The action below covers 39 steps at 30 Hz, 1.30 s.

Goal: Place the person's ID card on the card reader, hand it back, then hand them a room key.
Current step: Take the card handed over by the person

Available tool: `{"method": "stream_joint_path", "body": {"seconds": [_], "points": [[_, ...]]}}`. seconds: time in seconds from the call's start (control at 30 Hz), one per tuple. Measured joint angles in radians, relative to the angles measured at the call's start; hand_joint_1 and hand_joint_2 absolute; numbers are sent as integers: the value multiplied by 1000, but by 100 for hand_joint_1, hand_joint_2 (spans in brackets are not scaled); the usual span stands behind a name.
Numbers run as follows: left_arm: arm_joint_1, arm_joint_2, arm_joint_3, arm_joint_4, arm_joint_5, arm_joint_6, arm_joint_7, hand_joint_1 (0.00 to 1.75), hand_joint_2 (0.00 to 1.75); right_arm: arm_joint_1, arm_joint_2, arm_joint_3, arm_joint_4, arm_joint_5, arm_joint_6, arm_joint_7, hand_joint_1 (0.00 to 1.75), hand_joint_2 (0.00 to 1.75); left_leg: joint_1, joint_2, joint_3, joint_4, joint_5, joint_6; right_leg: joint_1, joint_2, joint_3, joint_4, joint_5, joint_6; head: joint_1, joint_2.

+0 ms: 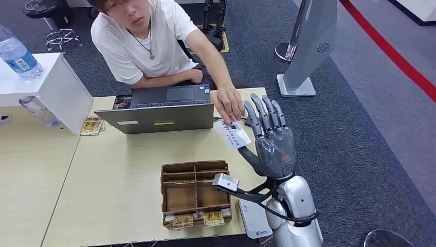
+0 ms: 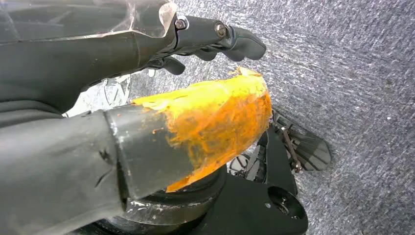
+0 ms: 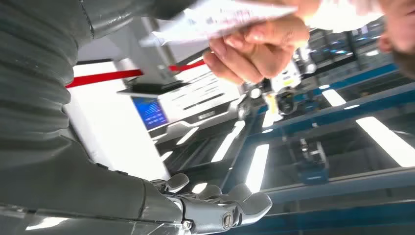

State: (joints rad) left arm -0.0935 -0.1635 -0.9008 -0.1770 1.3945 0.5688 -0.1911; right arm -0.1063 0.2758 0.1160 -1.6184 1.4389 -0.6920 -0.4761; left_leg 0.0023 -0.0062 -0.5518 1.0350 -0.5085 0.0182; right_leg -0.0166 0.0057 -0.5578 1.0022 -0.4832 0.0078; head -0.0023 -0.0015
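**ID card between the person's hand and the robot's raised right hand**

The right hand (image 1: 271, 138) is raised above the right end of the worktop (image 1: 118, 170), palm towards the person, fingers straight and slightly fanned, pointing away from the robot. The ID card (image 1: 234, 134) lies against the thumb side of that hand, tilted, its far end under the person's hand (image 1: 229, 104), which reaches across from behind the laptop (image 1: 162, 116). From the head view the card touches the robot's thumb, but whether the thumb actually pinches it cannot be told. In the right wrist view the person's fingers (image 3: 254, 46) are curled round the card (image 3: 220, 14), which appears blurred and pale; the robot's fingers (image 3: 220, 205) lie stretched out apart from it.

The left hand (image 2: 215, 36) hangs over grey carpet, its dark fingers stretched out with nothing between them, the thumb (image 2: 215, 122) coated in orange.

Near the robot on the worktop stands a brown divided box (image 1: 195, 193), with small packets (image 1: 198, 220) in its nearest compartments. A white card reader (image 1: 254, 218) lies just beside the box at the near edge, partly under the right arm. The person sits behind the open laptop. A white box (image 1: 46, 87) with a water bottle (image 1: 18, 54) on it stands at the far left.
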Motion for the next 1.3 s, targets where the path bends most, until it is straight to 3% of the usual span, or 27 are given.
{"method": "stream_joint_path", "body": {"seconds": [0.17, 0.37, 0.5, 0.6, 0.77, 1.3], "points": [[0, -2, -5, 0, -5, 2, 6, 0, 0, 2, -2, 4, -20, 45, 0, 92, 0, 175, 0, 0, 0, 0, 0, 0, 0, 0, 0, 0, 0, 0, 0, 0], [-5, -14, -20, 0, -22, 5, 7, 0, 0, 5, -19, 64, -57, 110, 0, 279, 0, 175, 0, 0, 0, 0, 0, 0, 0, 0, -1, 0, 0, 0, 0, 0], [-10, -18, -23, 0, -20, 6, 0, 0, 0, 8, -44, 109, -75, 114, 0, 350, 175, 175, 0, 0, 0, 0, 0, 0, 0, 0, 0, 0, 0, 0, 0, 0], [-12, -18, -23, 0, 0, 9, -12, 0, 0, 5, -74, 150, -85, 112, 0, 404, 175, 175, 0, 0, 0, 0, 0, 0, 0, 0, 0, 0, 0, 0, 0, 0], [-11, -13, -23, 0, 17, 5, -8, 0, 0, -4, -103, 212, -87, 106, 0, 414, 175, 175, 0, 0, 0, 0, 0, 0, 0, 0, 0, 0, 0, 0, 0, 0], [-14, -20, -23, 0, 1, -13, -11, 0, 0, -2, -124, 265, -99, 112, 0, 465, 175, 175, 0, 0, 0, 0, 0, 0, 0, 0, 0, 0, 0, 0, 0, 0]]}}
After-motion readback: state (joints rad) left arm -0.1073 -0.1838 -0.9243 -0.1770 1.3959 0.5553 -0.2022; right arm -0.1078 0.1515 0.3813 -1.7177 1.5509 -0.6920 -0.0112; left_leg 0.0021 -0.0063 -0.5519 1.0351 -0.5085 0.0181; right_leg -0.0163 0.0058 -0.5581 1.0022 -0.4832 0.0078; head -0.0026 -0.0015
